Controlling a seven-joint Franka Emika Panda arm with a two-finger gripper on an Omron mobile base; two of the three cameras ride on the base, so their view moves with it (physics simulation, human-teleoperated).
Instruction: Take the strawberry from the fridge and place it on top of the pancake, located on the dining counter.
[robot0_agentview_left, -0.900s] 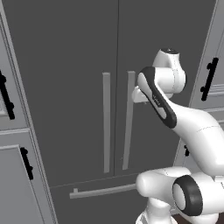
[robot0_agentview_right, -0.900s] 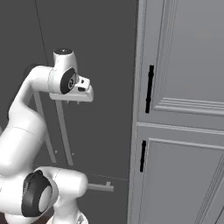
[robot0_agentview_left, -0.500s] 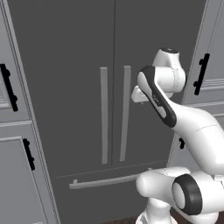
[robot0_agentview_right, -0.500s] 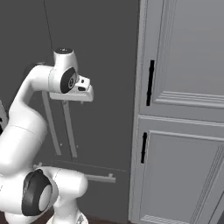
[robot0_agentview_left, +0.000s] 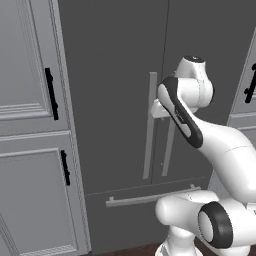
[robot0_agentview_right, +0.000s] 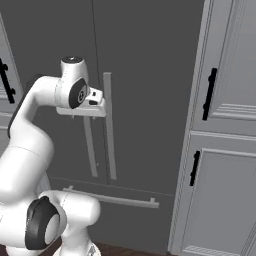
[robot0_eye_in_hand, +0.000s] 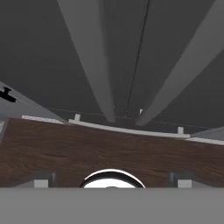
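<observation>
Gripper (robot0_eye_in_hand: 112, 181) wide open, holding nothing, just before the closed fridge (robot0_agentview_left: 115, 75) by its door handles (robot0_agentview_left: 149, 125).

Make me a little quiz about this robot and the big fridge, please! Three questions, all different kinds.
1. True or false: the fridge doors are wide open.
2. Pick one. The handles on the cabinets beside the fridge are: A) black, B) red, C) gold.
3. Fill in the gap: the gripper is just in front of the fridge's two long upright ____.

Key
1. False. Both doors are shut, and the drawer under them is shut too.
2. A. They are short black bars.
3. Handles. The hand view looks down along both of them, with the jaws apart, one tip at each lower corner.
</observation>
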